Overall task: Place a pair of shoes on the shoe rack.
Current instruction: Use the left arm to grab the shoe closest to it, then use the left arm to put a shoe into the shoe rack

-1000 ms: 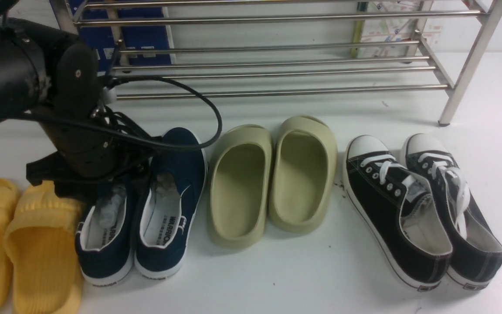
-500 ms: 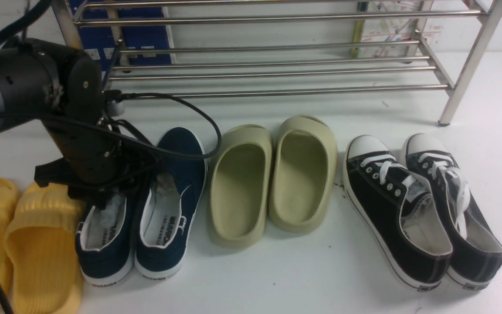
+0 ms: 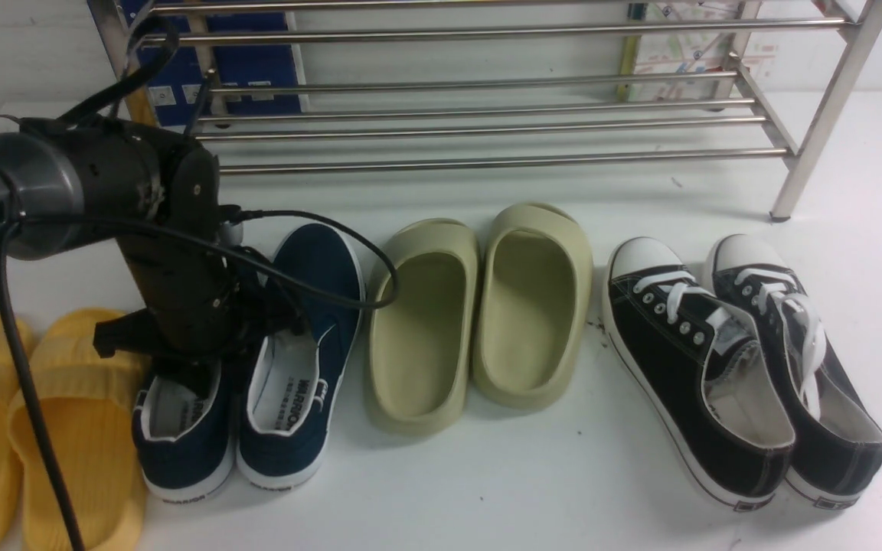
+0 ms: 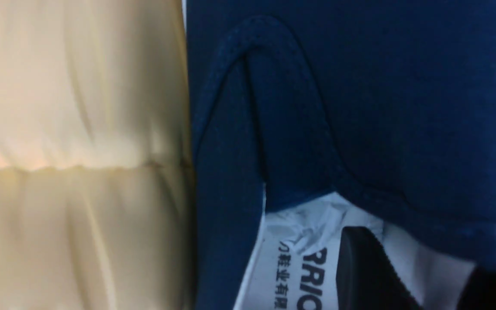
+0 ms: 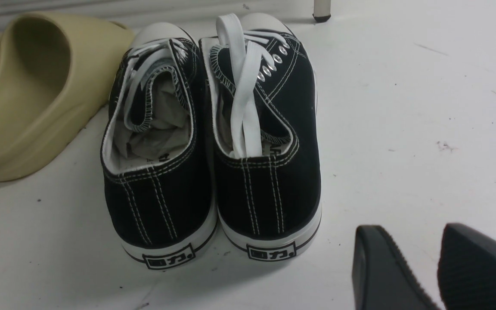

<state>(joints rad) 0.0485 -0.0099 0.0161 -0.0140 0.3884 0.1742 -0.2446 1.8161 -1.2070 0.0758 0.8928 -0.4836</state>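
Two navy slip-on shoes stand side by side on the white floor in the front view, the left shoe (image 3: 181,436) and the right shoe (image 3: 303,360), heels towards me. My left gripper (image 3: 215,360) reaches down into them at their openings, its fingers hidden there by the wrist. In the left wrist view the left gripper (image 4: 418,254) has its jaws apart: one finger (image 4: 360,267) is inside the left navy shoe (image 4: 230,215) over the printed insole, the other shows at the frame's corner. The steel shoe rack (image 3: 487,122) stands behind. My right gripper (image 5: 411,232) is open and empty above the floor.
Yellow slides (image 3: 66,428) lie touching the left navy shoe. Olive-beige slides (image 3: 479,306) sit right of the navy pair. Black lace-up sneakers (image 3: 739,360) are at the right, and in the right wrist view (image 5: 213,142) they lie to the left of the right gripper. A rack leg (image 3: 824,115) stands at the right.
My left arm has come down and to the right, lowering the gripper into the navy shoes' openings and covering their paper stuffing. The shoes have not moved.
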